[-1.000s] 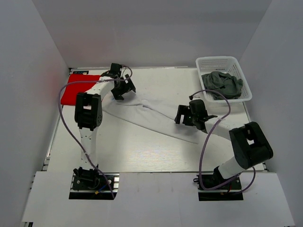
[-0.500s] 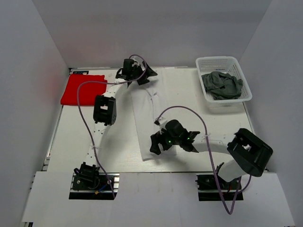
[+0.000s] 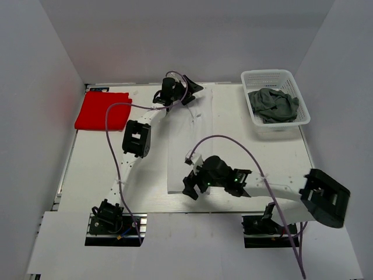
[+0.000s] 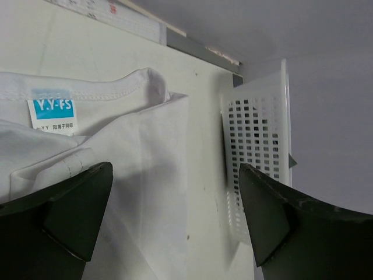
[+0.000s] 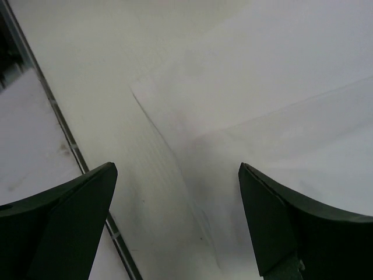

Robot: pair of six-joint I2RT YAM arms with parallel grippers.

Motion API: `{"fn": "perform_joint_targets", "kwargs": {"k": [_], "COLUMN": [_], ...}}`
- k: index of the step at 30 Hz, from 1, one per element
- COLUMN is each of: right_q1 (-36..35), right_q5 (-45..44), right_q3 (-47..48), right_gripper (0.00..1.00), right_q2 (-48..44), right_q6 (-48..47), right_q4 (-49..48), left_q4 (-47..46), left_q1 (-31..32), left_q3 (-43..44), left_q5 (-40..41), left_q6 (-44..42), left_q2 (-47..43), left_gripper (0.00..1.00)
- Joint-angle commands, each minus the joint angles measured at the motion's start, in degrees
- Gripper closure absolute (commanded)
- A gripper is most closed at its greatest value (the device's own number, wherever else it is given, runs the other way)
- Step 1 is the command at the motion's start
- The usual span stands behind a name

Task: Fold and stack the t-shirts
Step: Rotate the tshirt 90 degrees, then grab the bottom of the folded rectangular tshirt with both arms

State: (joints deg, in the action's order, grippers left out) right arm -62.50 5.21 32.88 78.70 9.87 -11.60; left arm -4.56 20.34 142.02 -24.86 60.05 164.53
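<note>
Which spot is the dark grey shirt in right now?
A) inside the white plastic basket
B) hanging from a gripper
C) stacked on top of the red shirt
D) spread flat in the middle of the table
A: the dark grey shirt lies bunched inside the white basket at the far right of the table.

The white worktop point(image 3: 87, 169) is carrying three things. A red t-shirt point(image 3: 102, 111) is lying folded flat at its far left corner. A white t-shirt point(image 3: 178, 157) is lying stretched down the middle, its labelled collar toward the far edge and its hem corner reaching close to the near edge. A white lattice basket point(image 3: 274, 79) is sitting at the far right corner, a strip of bare worktop separating it from the white t-shirt.
</note>
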Motion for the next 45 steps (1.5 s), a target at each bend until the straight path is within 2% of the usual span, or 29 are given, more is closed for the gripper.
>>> {"fn": "perform_joint_targets", "kwargs": {"k": [1,4,5,7,8,9,12,13,15,16,17,18,19,20,21,24,28,29,34,35,37,40,43,45], "right_q1": [-0.2,0.0,0.0,0.1,0.1,0.2,0.4,0.9,1.4,1.6,1.9,2.3,2.6,3.4,3.7,5.5,8.2,8.9,11.6,12.0,13.2,14.9,16.3,16.4], "right_q5": [-3.1,-0.6,-1.1,-4.7,-7.9,-11.9,-18.0,-19.3,-21.1,-20.9,-20.9,-21.5,-21.2,-20.8,-20.6,-16.2,-13.0,-12.4,-5.8,-5.8,-6.0,-1.0,1.5,3.6], "right_q3": [-3.2,-5.7,-6.2,-7.3,-7.1,-6.1,-4.7,-4.8,-5.6,-5.6,-5.3,-3.9,-3.4,-2.7,-2.1,-1.6,-3.9,-4.1,-3.6,-3.3,-3.4,-2.9,-2.4,-1.9], "right_gripper": [0.1,0.1,0.1,0.1,0.1,0.1,0.1,0.1,0.1,0.1,0.1,0.1,0.1,0.1,0.1,0.1,0.1,0.1,0.1,0.14,0.16,0.17,0.22,0.25], "right_q2": [-8.8,-15.1,-17.0,-17.3,-17.2,-17.0,-17.4,-18.0,-17.8,-16.8,-16.4,-16.0,-14.7,-14.3,-13.9,-14.3,-16.5,-16.4,-14.5,-13.7,-12.3,-10.1,-7.2,-4.8], "right_q6": [-0.7,-0.4,0.0,2.2,4.3,6.1,14.9,16.5,20.9,21.8,22.5,26.1,27.0,27.9,29.8,32.1,31.7,31.5,29.4,29.2,29.2,28.8,28.3,27.5], "right_q4": [-4.8,-7.4,-7.7,-8.5,-8.4,-5.4,-1.2,0.3,2.5,3.5,8.1,10.3,11.2,17.3,19.0,24.2,24.6,24.3,23.2,23.4,23.5,23.5,22.5,22.1], "left_q4": [4.6,4.6,7.3,10.8,12.7,17.1,20.8,20.8,21.5,21.5,21.5,19.9,19.0,19.0,19.0,18.6,27.2,27.2,26.7,25.5,25.5,24.6,24.6,25.6], "left_q1": [-1.9,-2.4,-2.4,-1.9,-1.9,-1.3,-0.7,-0.7,-0.7,-0.7,-0.7,-0.7,-0.7,-0.1,0.6,1.9,4.8,5.4,10.5,11.3,13.7,16.6,18.2,18.2], "left_q3": [-0.8,-2.2,-2.2,-1.4,-1.9,-5.1,-15.2,-23.9,-32.7,-42.3,-47.3,-57.7,-62.9,-67.8,-76.6,-90.0,-98.1,-102.2,-110.2,-112.5,-113.6,-114.2,-113.5,-113.5], "left_q5": [6.0,5.3,4.7,3.2,2.5,4.0,7.5,7.5,9.0,11.7,13.1,12.5,11.9,11.9,10.6,10.7,10.2,8.0,1.7,0.1,0.1,0.1,0.1,2.9], "left_q6": [-1.0,-4.3,-6.9,-10.6,-15.2,-17.8,-25.4,-26.2,-28.2,-28.2,-28.2,-27.7,-26.9,-25.3,-23.9,-19.2,-16.9,-16.9,-17.5,-18.1,-18.1,-18.1,-18.1,-18.7], "left_q2": [-2.8,-9.6,-11.2,-14.8,-19.7,-22.8,-33.8,-41.5,-49.0,-56.4,-60.2,-63.8,-67.2,-73.5,-76.3,-84.9,-90.6,-91.7,-95.5,-96.1,-96.1,-93.7,-91.6,-90.8], "left_gripper": [0.0,0.0,0.0,0.0,0.0,0.0,0.0,0.0,0.0,0.0,0.0,0.0,0.0,0.0,0.0,0.0,0.0,0.0,0.0,0.0,0.0,0.0,0.09,0.16]}}
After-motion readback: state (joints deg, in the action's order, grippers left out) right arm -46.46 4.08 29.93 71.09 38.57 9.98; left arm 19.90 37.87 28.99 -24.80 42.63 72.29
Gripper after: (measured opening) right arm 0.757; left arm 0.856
